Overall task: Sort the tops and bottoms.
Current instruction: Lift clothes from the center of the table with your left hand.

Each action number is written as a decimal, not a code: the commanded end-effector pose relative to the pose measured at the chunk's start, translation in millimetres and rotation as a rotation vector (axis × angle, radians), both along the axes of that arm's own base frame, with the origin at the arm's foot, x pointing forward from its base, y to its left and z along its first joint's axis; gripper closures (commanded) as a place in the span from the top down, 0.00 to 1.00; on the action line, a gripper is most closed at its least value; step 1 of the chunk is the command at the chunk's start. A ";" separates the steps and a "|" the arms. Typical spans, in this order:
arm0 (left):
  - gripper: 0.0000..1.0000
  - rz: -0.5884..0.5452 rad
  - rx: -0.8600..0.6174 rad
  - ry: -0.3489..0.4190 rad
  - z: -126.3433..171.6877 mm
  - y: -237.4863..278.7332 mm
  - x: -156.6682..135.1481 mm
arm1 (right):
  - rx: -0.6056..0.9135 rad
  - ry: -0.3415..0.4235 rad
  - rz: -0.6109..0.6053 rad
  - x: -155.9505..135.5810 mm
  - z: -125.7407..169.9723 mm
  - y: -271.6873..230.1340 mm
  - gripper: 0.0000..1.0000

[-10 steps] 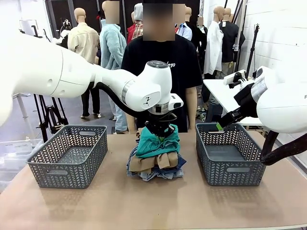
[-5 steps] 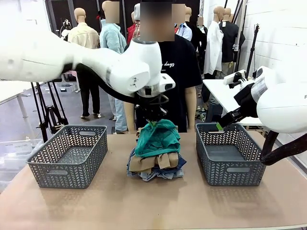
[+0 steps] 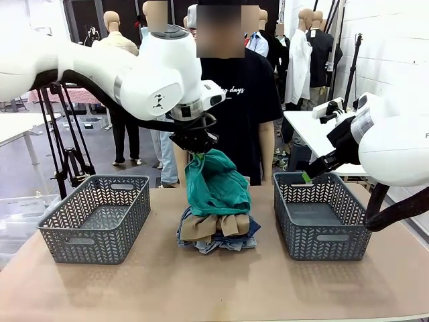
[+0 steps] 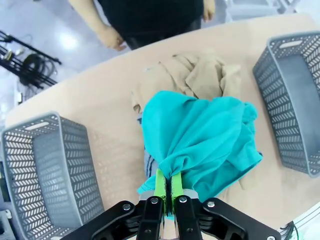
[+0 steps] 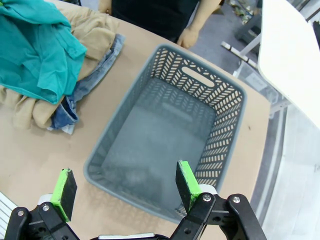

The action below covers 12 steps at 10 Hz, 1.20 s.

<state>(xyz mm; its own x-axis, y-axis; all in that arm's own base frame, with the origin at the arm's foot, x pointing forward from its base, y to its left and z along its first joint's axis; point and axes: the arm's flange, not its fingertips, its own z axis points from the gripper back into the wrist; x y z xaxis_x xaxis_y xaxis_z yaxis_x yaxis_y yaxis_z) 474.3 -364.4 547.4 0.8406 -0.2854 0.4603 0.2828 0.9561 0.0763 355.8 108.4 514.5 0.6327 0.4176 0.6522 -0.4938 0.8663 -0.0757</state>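
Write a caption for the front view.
Left arm's fingers pinch the teal-green top, draped over the clothes pile, between the left basket and the right basket.

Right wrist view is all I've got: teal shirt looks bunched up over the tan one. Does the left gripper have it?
Observer: Yes. The left gripper is shut on the teal shirt, with a fold pinched between its green pads.
Operator: Hanging free?
Observer: No. From the front, the upper part hangs from the gripper, but the lower part rests on the tan shirt.
Operator: Where's the other basket?
Observer: The second basket stands on the table at the robot's left of the tan shirt, opposite the one you're looking into.
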 end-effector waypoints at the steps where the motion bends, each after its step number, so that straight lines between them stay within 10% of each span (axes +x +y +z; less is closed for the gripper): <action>1: 0.00 -0.018 0.029 0.028 -3.0 -6.8 9.2 | 0.007 0.003 0.005 1.7 -2.1 0.4 1.00; 6: 0.00 0.090 0.022 -0.221 87.7 19.9 -1.1 | 0.007 0.003 0.005 1.7 -2.1 0.4 1.00; 12: 0.00 0.092 -0.052 -0.304 134.3 27.9 -10.5 | 0.007 0.003 0.005 1.7 -2.1 0.4 1.00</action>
